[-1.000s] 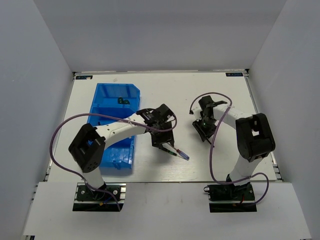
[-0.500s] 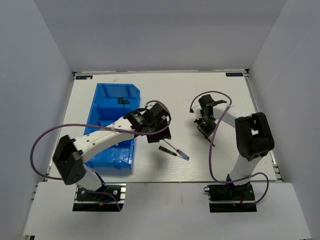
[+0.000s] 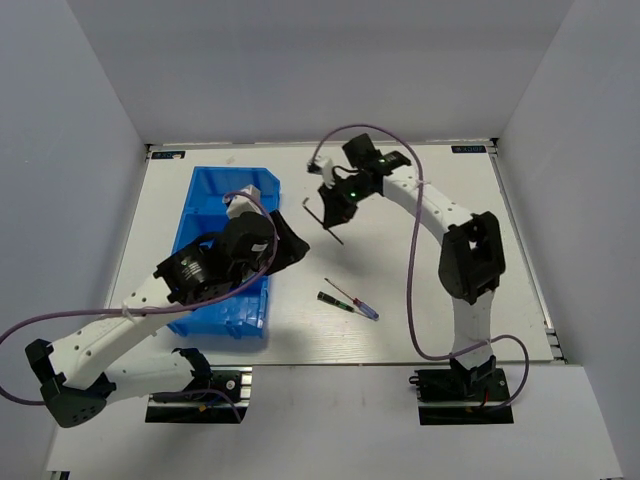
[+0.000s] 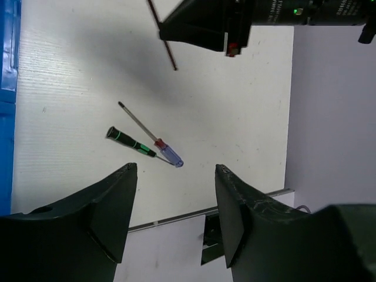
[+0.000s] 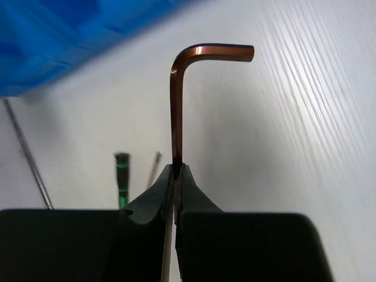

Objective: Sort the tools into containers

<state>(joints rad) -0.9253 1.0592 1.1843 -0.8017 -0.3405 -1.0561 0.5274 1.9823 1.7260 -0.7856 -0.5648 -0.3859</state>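
Observation:
My right gripper (image 3: 333, 208) is shut on a dark L-shaped hex key (image 5: 176, 100) and holds it above the table, right of the containers' far end. The key (image 3: 327, 224) hangs from the pinched fingertips, its bent end free. The containers (image 3: 212, 195) are blue bins in a row at the left. Two thin screwdrivers lie crossed on the table, one green-black (image 4: 132, 141), one red-blue (image 4: 160, 144), also seen in the top view (image 3: 349, 300). My left gripper (image 4: 175, 169) is open and empty, raised by the bins' right edge (image 3: 283, 246).
The left arm's body covers much of the near bins. A purple cable (image 3: 410, 250) loops beside the right arm. Bare white tabletop (image 3: 420, 300) lies right of the screwdrivers, and the table's front rail (image 4: 176, 218) shows below the left fingers.
The right gripper shut on the hex key and carried it up and toward the back left. The left arm lifted away from the screwdrivers and swung back toward the bins.

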